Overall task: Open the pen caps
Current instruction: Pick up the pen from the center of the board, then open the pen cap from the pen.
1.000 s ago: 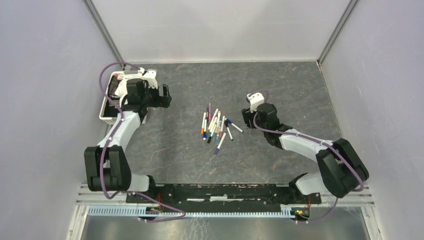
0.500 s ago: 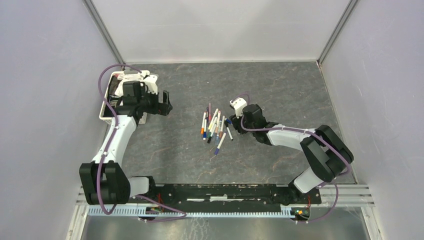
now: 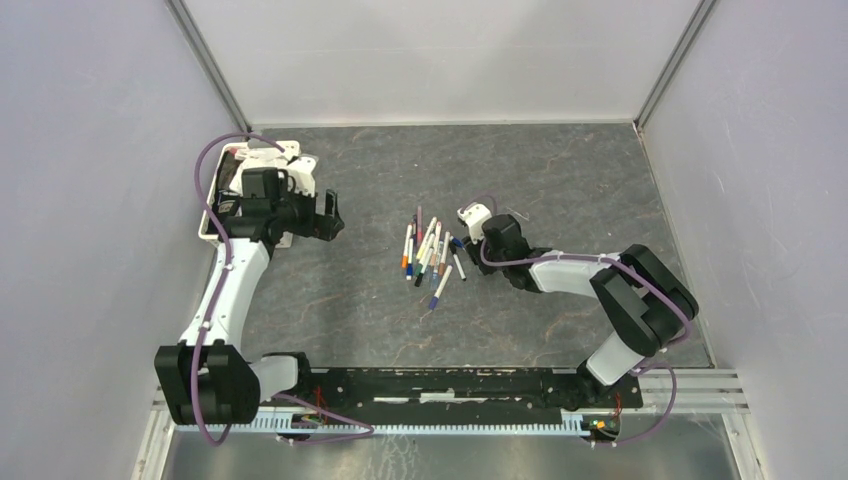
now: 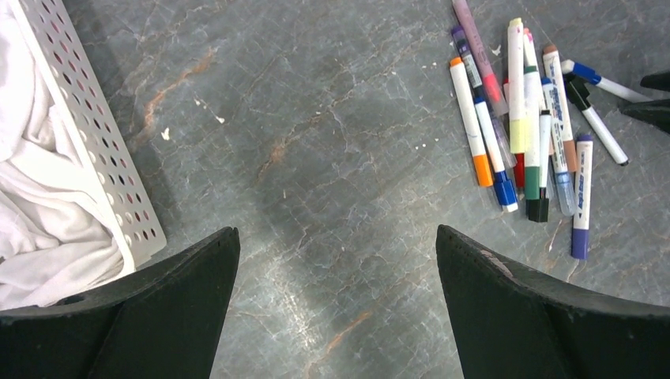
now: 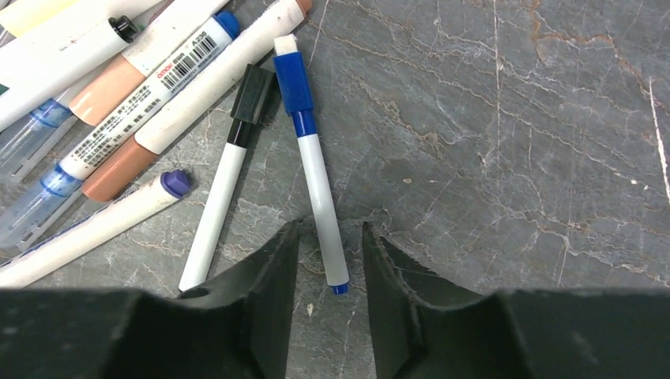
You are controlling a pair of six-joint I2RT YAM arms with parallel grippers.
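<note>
A pile of capped pens lies mid-table. The right wrist view shows a thin white pen with a blue cap, beside one with a black cap and a purple-capped one. My right gripper is low at the pile's right edge. Its jaws straddle the tail end of the blue-capped pen, with a small gap on each side. My left gripper hangs wide open over bare table, left of the pile. From there I see orange, blue, green and purple caps.
A white perforated tray holding white cloth stands at the table's left edge, just behind the left gripper. Grey walls enclose the marbled table on three sides.
The right arm has moved left and down to the pile, and its jaws have narrowed around the blue-capped pen's tail. The left arm has shifted slightly toward me.
</note>
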